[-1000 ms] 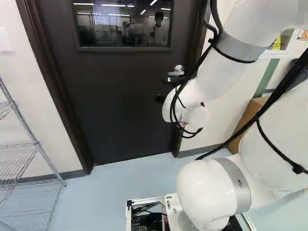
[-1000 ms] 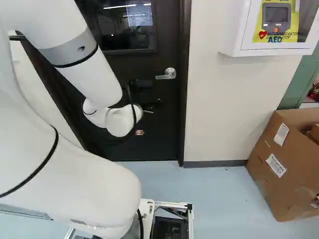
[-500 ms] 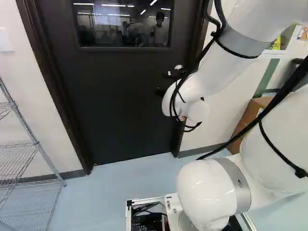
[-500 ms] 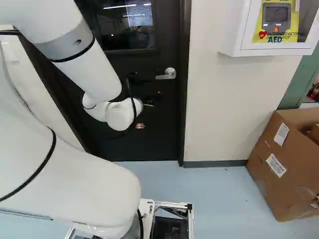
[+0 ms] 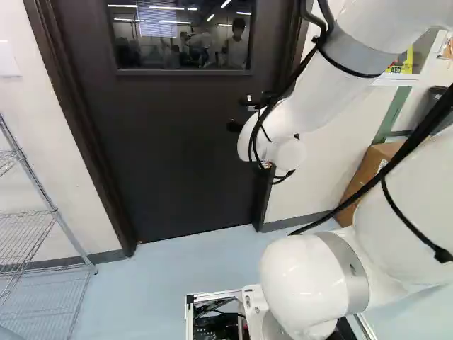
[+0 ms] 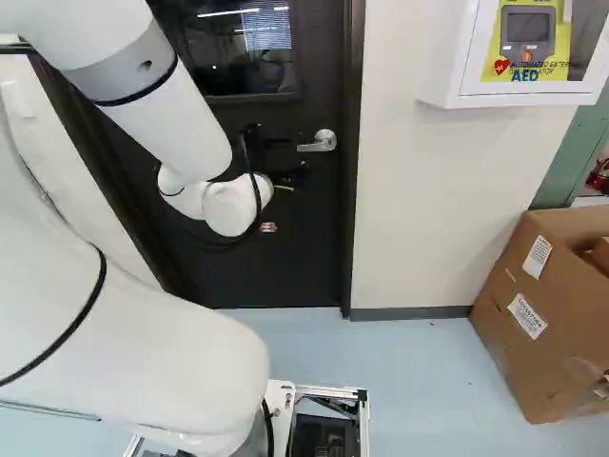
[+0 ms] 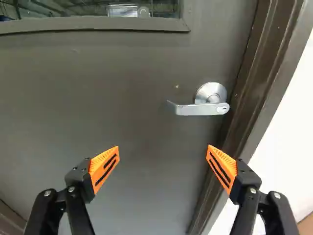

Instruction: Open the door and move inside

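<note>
While the fingers of the gripper (image 7: 163, 147) stand wide apart, nothing gripped, the lever handle (image 7: 193, 109) is ahead, on the door (image 7: 122, 88). Looks like smooth metal: rigid, maybe slippery, likely sprung; take it near the free end for leverage. Door's probably heavy. Door frame (image 7: 259, 73) close by could foul one finger. Wire rack (image 5: 52, 210), carton (image 6: 519, 371) and wall cabinet (image 6: 447, 62) sit off to the sides.

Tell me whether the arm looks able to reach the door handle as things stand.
Probably yes: the gripper is open and nothing shows between it and the handle, which sits off-centre ahead, so some realigning seems needed.
</note>
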Controlling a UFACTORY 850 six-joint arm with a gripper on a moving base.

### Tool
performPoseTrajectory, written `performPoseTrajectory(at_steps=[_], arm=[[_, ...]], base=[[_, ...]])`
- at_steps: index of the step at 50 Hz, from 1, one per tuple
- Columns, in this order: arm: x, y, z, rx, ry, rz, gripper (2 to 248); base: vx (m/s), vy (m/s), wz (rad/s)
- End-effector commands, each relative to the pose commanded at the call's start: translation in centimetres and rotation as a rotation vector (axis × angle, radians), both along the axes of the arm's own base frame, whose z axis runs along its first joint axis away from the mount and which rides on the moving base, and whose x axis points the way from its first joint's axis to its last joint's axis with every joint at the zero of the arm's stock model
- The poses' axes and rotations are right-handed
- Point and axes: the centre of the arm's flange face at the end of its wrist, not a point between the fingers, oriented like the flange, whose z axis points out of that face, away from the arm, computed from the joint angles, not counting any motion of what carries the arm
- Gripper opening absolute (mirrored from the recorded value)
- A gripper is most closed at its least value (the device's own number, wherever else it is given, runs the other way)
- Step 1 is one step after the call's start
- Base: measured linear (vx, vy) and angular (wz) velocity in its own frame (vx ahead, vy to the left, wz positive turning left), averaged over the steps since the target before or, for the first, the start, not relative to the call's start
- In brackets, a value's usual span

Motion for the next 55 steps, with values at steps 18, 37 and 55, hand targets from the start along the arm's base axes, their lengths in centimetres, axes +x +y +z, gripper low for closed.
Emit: performPoseTrajectory(at_steps=[18,37,55], arm=[[1.4,0.0,1.9,0.000,-0.041,0.000,247],[2.6,0.0,3.9,0.000,-0.084,0.000,247],[4.5,0.0,5.6,0.000,-0.082,0.000,247]], base=[[0.000,0.000,0.000],[0.000,0.000,0.000],[0.000,0.000,0.000]])
